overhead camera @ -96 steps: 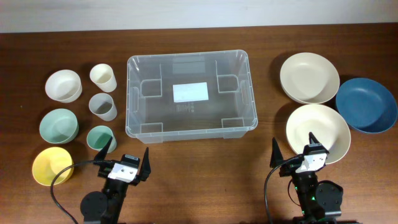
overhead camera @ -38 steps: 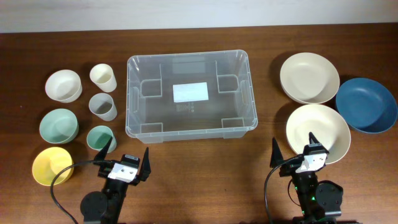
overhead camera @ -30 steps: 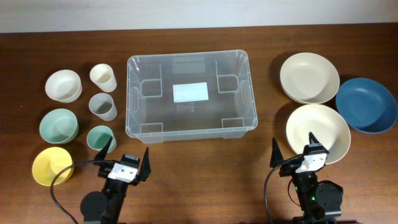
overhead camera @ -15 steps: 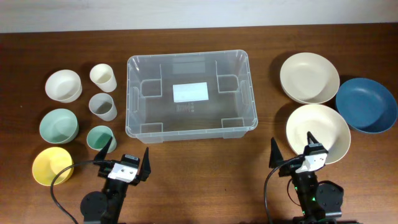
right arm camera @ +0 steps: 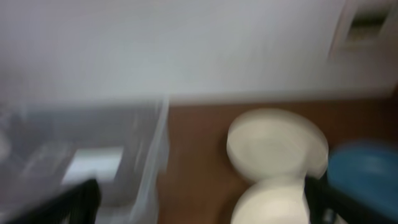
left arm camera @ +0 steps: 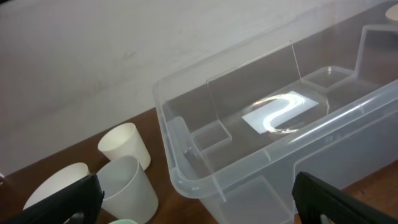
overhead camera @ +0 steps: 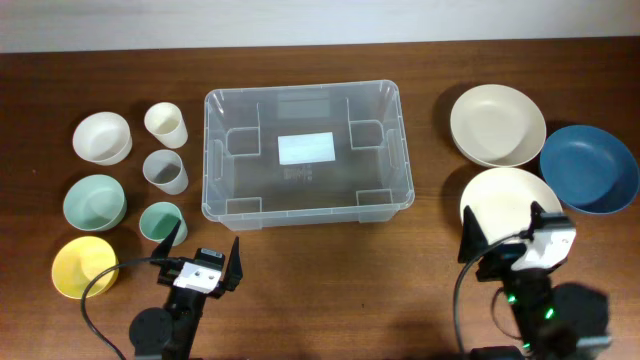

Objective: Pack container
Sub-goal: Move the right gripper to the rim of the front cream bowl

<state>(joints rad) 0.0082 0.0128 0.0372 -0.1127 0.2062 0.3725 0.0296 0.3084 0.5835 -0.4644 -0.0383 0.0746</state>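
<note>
The container (overhead camera: 307, 155), a large clear plastic bin with a white label on its base, stands empty at the table's middle. My left gripper (overhead camera: 207, 238) is open near the front edge, just short of the bin's front left corner. In the left wrist view the container (left arm camera: 280, 124) fills the right side, and the left gripper (left arm camera: 196, 205) has nothing between its black fingers. My right gripper (overhead camera: 500, 220) is open over the near cream bowl (overhead camera: 510, 192). The right wrist view is blurred; the right gripper (right arm camera: 202, 202) stands wide, with the container (right arm camera: 93, 155) at the left.
Left of the bin are a cream bowl (overhead camera: 102, 137), a green bowl (overhead camera: 95, 202), a yellow bowl (overhead camera: 84, 266), and cream (overhead camera: 166, 124), grey (overhead camera: 166, 171) and green (overhead camera: 160, 221) cups. At the right lie a far cream bowl (overhead camera: 497, 124) and a blue bowl (overhead camera: 588, 168).
My right arm has swung to the right, and its gripper is now over the near cream bowl. The left arm and all the dishes have stayed put.
</note>
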